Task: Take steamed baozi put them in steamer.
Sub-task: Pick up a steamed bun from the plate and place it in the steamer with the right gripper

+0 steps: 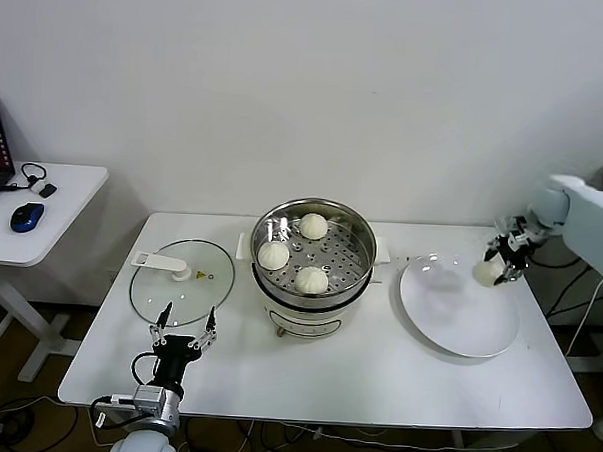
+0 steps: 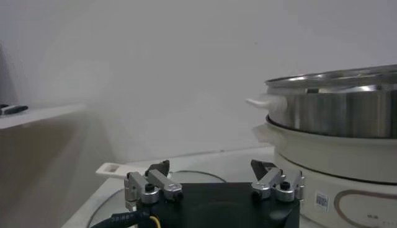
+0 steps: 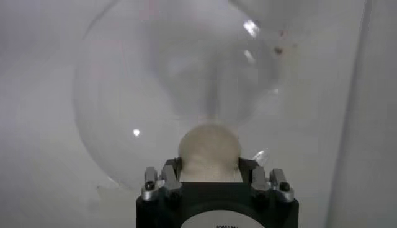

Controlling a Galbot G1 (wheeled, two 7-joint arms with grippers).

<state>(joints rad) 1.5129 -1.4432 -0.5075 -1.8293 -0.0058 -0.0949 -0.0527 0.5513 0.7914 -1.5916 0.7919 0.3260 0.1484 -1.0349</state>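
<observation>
Closest to me, at the table's front edge, the left gripper [image 1: 185,324] sits parked with its fingers spread wide and nothing between them, just in front of the flat glass lid [image 1: 182,282] lying on the white table [image 1: 375,379]. Behind that, in the middle, the steamer [image 1: 313,249] stands open on its white base, and three steamed baozi [image 1: 312,280] already rest on the perforated tray, apart from one another with free tray space between them. To the robot's right lies the round white plate [image 1: 458,308], bare of buns. At its far right rim the right gripper [image 1: 500,265] has its jaws pressed in on the last baozi [image 3: 209,150], which bulges out between the fingers in the wrist view, lifted just above the plate. I'd judge the carry across to the pot as the risky stretch: the dough is soft and smooth, so too light a squeeze could let it slide out over the table, while too hard a one would dent it. Coming in low could also knock the bun or fingers against the steamer's raised steel rim.
</observation>
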